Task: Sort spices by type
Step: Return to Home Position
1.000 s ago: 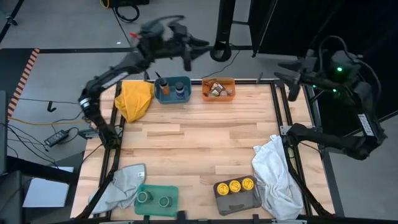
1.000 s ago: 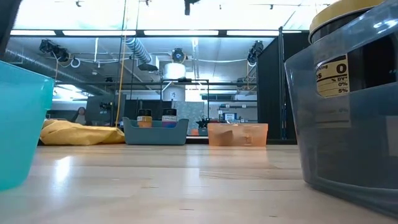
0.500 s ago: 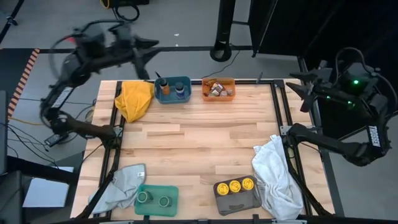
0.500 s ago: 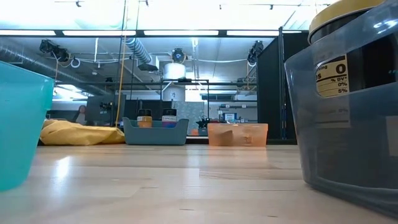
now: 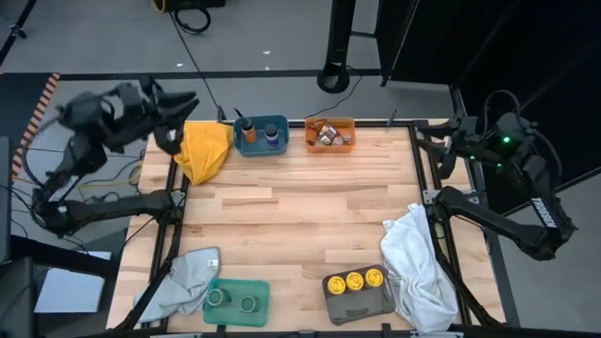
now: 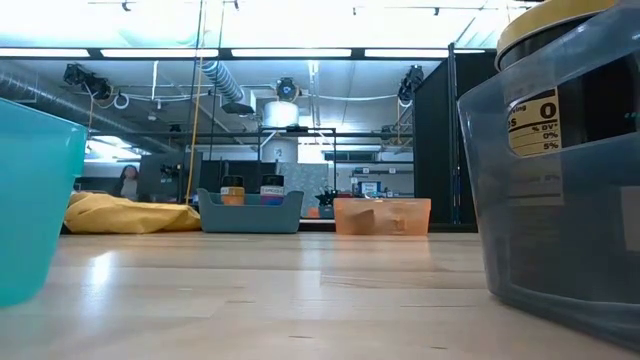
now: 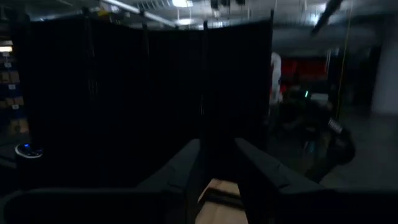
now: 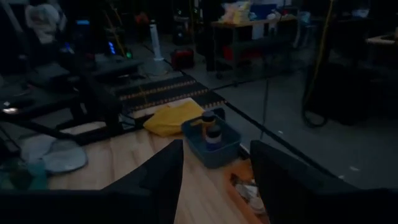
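Left gripper: off the table's 10 o'clock corner; fingers part open, holding nothing.
Right gripper: off the 2 o'clock edge; fingers part open, empty.
Spices: you see all of them binned. Dark jars sit in the blue bin at 12 o'clock, small packets in the orange bin just beside it, green-lid jars at 7, yellow-lid jars at 5.
Bearing: from your left gripper the blue bin lies toward 3 o'clock, past the yellow cloth; from the right, the orange bin lies toward 9.
Next: likely only parking the arms; nothing lies loose.
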You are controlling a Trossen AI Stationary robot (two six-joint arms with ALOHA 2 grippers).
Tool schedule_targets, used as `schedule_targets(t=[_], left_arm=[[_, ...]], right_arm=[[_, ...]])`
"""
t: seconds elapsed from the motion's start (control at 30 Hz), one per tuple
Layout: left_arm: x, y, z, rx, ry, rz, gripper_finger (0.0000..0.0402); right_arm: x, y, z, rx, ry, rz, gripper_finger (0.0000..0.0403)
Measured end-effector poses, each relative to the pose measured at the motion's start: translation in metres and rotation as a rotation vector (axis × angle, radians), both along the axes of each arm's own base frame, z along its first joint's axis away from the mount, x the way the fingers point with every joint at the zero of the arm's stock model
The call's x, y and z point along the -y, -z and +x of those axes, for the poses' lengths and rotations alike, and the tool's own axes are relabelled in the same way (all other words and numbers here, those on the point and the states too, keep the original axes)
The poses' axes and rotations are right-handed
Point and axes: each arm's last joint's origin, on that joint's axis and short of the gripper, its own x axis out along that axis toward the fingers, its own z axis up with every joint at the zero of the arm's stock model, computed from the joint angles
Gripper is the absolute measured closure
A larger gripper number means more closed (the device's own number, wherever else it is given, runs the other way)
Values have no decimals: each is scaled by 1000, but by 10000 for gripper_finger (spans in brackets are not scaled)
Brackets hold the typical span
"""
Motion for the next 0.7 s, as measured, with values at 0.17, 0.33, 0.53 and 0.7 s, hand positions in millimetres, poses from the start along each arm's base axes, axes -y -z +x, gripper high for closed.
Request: schedule_targets(t=[0.17,0.33,0.53,0.7], left_arm=[[9,47,-15,117,10,-19,307],[12,93,-22,173,25,-63,307],[14,140,-27,203,19,-94,307],[13,171,-25,227,27,-162,307]], right_arm=[[-1,20,0,25,-17,57,208],[-9,33,-6,62,-45,104,208],[-22,54,-16,110,-127,142,208],[-25,81,-21,177,-73,222,208]])
